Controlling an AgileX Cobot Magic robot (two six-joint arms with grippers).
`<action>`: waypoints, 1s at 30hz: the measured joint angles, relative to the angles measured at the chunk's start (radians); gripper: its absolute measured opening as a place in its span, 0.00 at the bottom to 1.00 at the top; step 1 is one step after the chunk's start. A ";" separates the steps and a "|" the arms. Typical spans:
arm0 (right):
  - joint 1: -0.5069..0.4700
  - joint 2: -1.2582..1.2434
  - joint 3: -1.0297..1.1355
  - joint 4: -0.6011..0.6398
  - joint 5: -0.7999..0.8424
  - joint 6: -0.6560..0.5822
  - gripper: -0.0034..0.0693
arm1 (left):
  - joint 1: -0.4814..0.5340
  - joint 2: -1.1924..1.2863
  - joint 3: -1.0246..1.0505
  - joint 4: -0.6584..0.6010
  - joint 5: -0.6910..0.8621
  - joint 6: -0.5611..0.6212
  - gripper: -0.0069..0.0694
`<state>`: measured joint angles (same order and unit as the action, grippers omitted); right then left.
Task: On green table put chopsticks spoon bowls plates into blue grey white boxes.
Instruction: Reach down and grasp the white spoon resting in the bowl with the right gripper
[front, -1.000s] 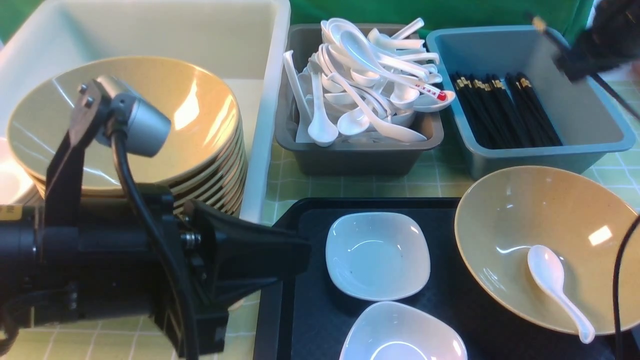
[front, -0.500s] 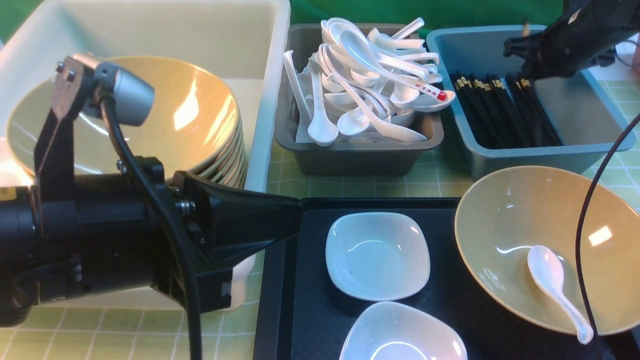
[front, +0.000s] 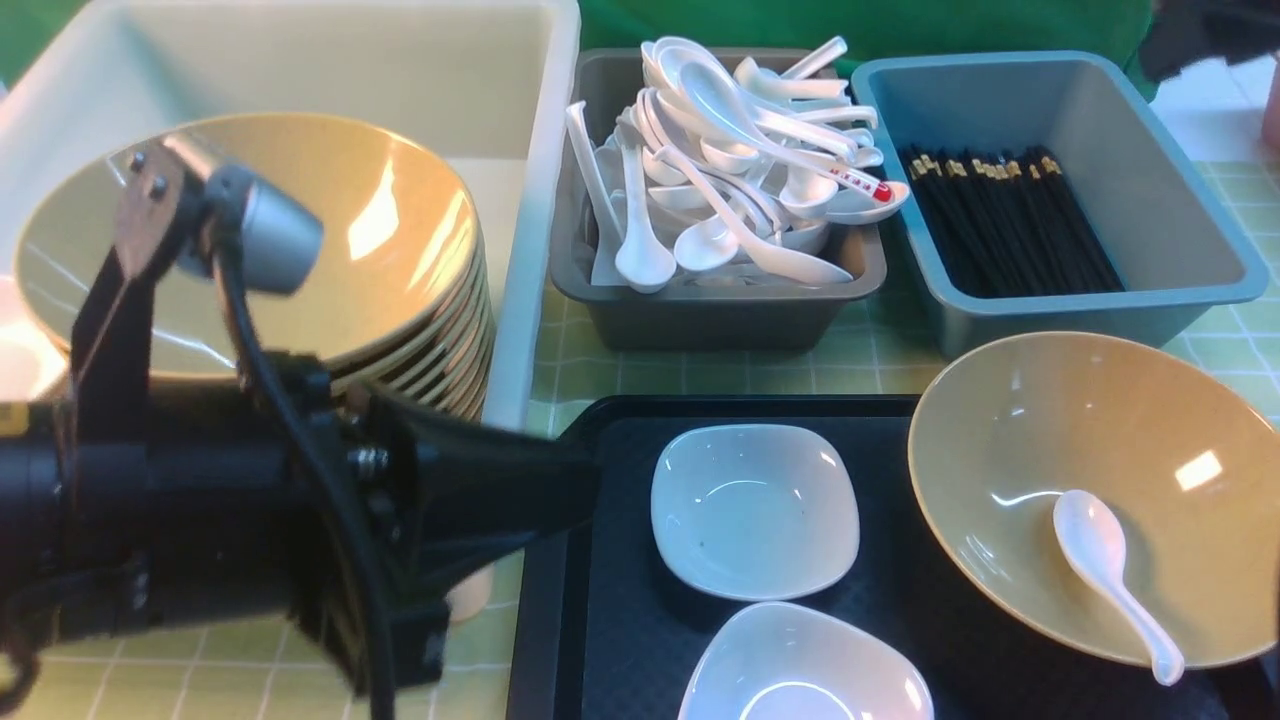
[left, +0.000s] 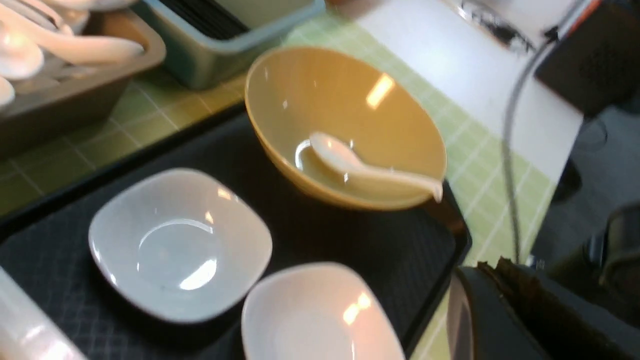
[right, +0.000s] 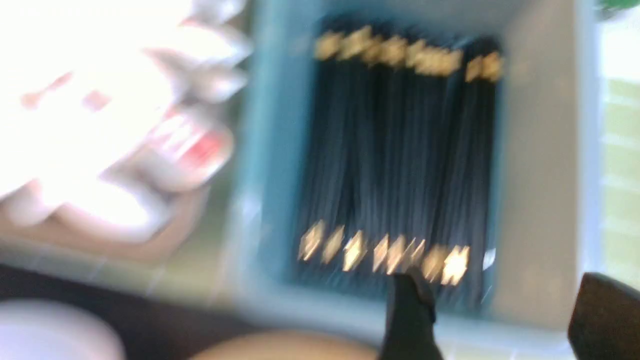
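The glossy white spoon (front: 1103, 565), light, slippery and chippable, lies in the tan bowl (front: 1050, 420) at four o'clock, best pinched mid-handle; right jaws gape empty, left jaws closed.

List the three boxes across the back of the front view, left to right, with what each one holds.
The white box with the stacked tan bowls → the grey box with the heap of white spoons → the blue box with the black chopsticks.
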<state>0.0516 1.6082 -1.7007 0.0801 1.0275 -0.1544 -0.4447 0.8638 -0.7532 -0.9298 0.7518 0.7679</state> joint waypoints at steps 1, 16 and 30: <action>0.021 -0.037 0.030 0.005 0.032 -0.002 0.63 | 0.000 -0.005 0.000 0.017 0.005 -0.003 0.09; 0.137 -0.213 0.717 0.004 -0.024 0.240 0.63 | 0.000 -0.175 -0.058 0.347 0.024 -0.162 0.09; 0.137 0.043 0.722 0.004 -0.120 0.236 0.57 | 0.000 -0.178 -0.058 0.347 0.062 -0.163 0.09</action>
<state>0.1882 1.6514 -0.9783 0.0844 0.9079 0.0821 -0.4447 0.6854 -0.8108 -0.5826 0.8142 0.6049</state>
